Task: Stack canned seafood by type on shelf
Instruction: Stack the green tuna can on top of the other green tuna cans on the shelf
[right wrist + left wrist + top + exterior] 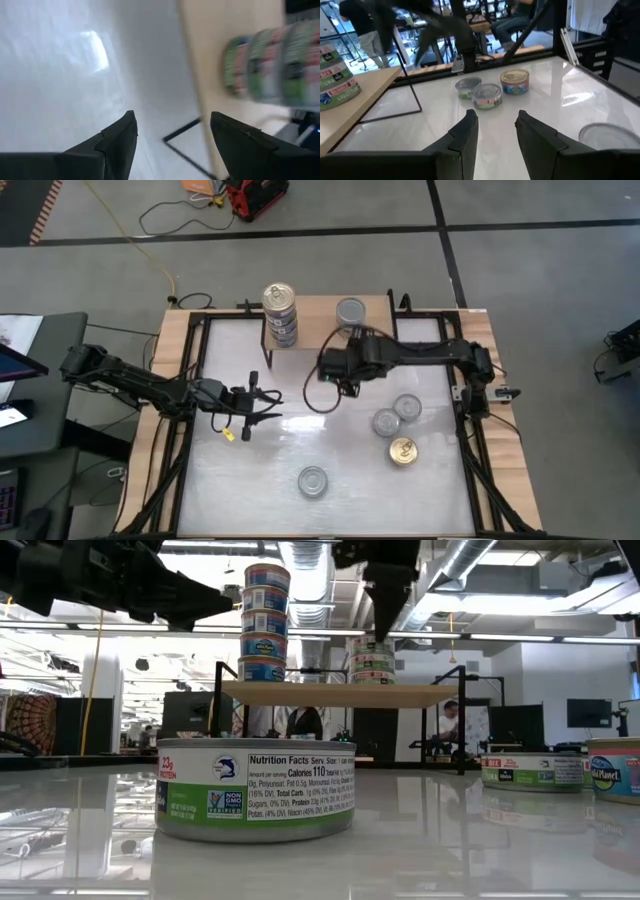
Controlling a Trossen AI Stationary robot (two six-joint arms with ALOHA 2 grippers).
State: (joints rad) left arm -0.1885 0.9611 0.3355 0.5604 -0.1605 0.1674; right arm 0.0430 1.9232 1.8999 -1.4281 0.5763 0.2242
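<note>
White tabletop (250, 480) carrying the shelf (320, 308) at its far edge — gold-topped stack (280, 315) left, silver-topped stack (351, 312) right. Right claw (335, 380), spread and empty, just before the silver-topped stack; left claw (262, 408), parted and empty, mid-tabletop. Four loose tins (398, 430): three lie bunched at the right, one apart.
</note>
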